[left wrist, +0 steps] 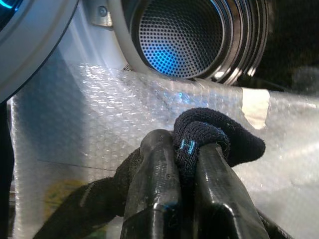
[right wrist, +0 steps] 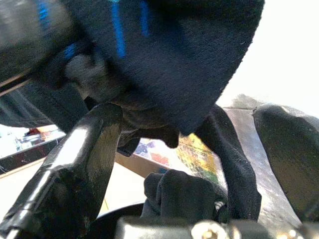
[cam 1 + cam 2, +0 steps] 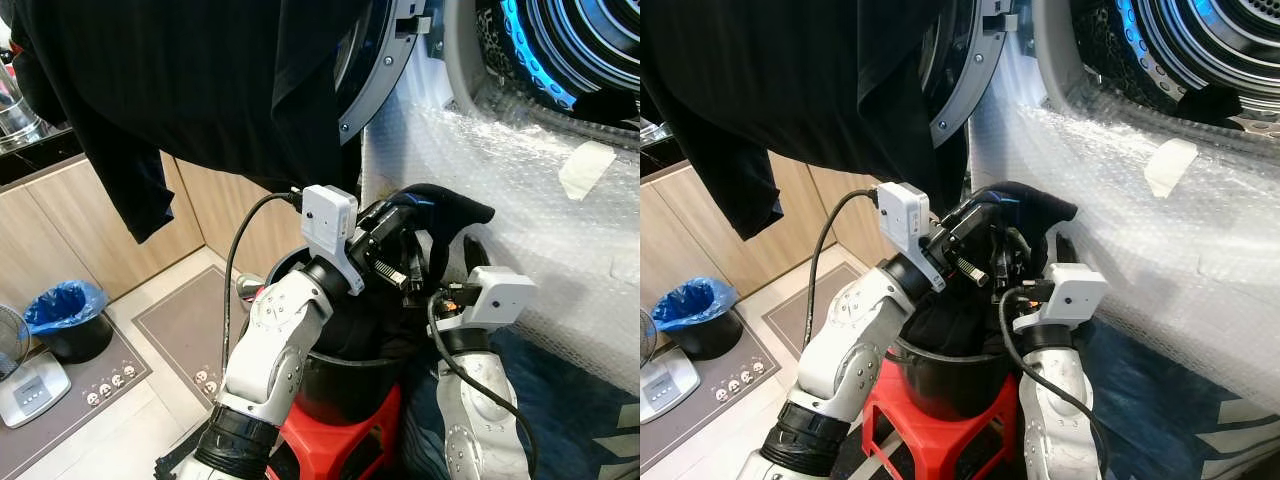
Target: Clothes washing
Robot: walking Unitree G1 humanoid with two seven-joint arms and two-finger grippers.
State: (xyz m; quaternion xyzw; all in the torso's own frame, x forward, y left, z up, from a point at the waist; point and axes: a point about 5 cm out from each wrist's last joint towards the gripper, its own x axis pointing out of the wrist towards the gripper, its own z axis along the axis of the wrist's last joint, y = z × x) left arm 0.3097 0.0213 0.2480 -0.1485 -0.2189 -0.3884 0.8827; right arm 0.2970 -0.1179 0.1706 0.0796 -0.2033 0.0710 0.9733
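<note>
We have the left gripper (image 1: 187, 164) pinched tight on a fold of the dark garment (image 3: 440, 205), its two black fingers (image 1: 154, 179) pressed together with a bunched knuckle of cloth squeezed up between them. In the centre of the left eye view the garment sits lifted clear above the black bucket (image 3: 345, 375), which stands on a red stool (image 3: 345, 440) at the lower middle of the frame. More dark laundry fills the bucket, so we judge this piece to be one of several to move.

The grip is high and close to the fabric's edge — likely so the rest can trail free as we carry it up and right, toward the washer drum (image 1: 179, 35) whose perforated steel glows blue in the upper part of the left wrist view. The washer's front is wrapped in bubble wrap (image 3: 520, 190), presumably to guard it from knocks.

Our right gripper (image 2: 194, 149) waits just below the cloth with its fingers spread apart — dark fabric hanging between them. It seems placed to support or catch the hanging part, though the blurred wrist view leaves the contact unclear.

A black cloth (image 3: 170, 90) drapes across the upper left, beside the open washer door (image 3: 375, 70).
</note>
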